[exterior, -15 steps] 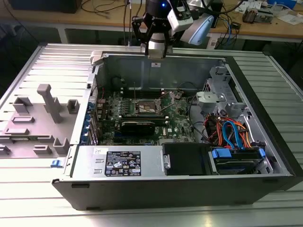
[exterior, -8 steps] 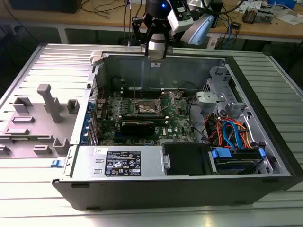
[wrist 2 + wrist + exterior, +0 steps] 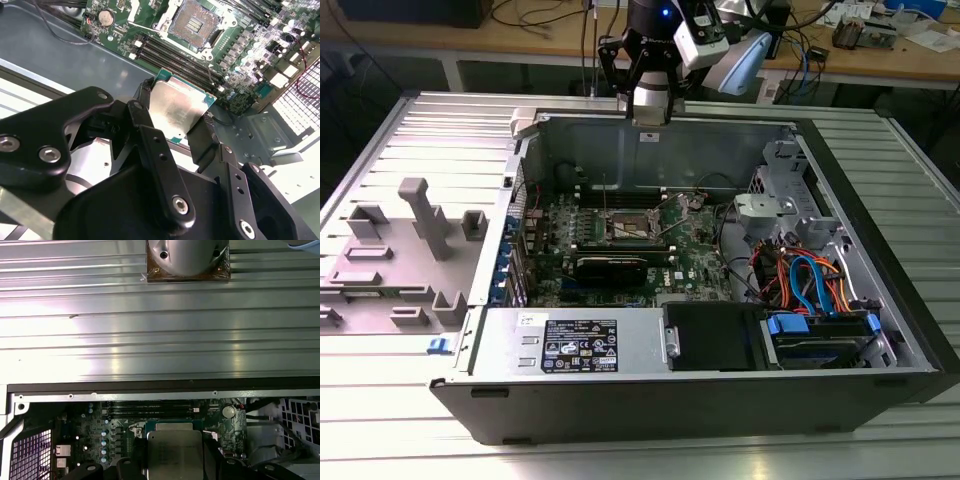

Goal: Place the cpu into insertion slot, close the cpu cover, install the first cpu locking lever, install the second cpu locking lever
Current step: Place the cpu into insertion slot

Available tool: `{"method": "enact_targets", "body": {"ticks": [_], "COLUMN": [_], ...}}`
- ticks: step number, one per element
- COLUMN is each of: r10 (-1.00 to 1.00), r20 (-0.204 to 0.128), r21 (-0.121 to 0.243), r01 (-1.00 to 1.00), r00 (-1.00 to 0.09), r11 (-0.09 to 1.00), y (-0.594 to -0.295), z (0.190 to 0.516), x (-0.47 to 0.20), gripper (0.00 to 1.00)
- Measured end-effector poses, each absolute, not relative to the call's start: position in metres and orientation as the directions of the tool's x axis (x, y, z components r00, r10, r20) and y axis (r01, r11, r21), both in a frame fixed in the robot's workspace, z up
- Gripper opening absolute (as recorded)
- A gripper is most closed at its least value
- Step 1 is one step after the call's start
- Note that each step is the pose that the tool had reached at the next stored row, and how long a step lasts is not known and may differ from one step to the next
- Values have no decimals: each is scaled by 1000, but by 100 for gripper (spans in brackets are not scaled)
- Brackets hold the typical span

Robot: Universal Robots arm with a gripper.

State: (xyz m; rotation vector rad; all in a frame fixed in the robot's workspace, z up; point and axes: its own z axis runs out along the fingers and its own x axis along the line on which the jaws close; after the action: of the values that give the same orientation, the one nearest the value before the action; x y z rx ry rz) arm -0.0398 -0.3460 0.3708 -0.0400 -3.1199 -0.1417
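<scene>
Gripping the cpu by two opposite edges, the gripper is keeping its black fingers narrowed onto the chip. The arm is hanging wrist-down over the computer case. The cpu is hovering above and well apart from the insertion slot, whose dark centre is lying bare on the green motherboard.

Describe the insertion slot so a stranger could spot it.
Look inside the open computer case, at the green motherboard on its floor. Near the board's middle sits the insertion slot, a square socket with a silvery frame and dark centre, unlike the long narrow black memory slots beside it.
</scene>
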Motion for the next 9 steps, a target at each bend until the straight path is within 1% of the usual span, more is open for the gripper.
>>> {"method": "enact_targets", "body": {"ticks": [9], "r10": [25], "r20": [19], "r21": [90], "r01": [26], "r00": [-1000], "r11": [996], "y": [-350], "z": [371], "x": [-40], "gripper": [54]}}
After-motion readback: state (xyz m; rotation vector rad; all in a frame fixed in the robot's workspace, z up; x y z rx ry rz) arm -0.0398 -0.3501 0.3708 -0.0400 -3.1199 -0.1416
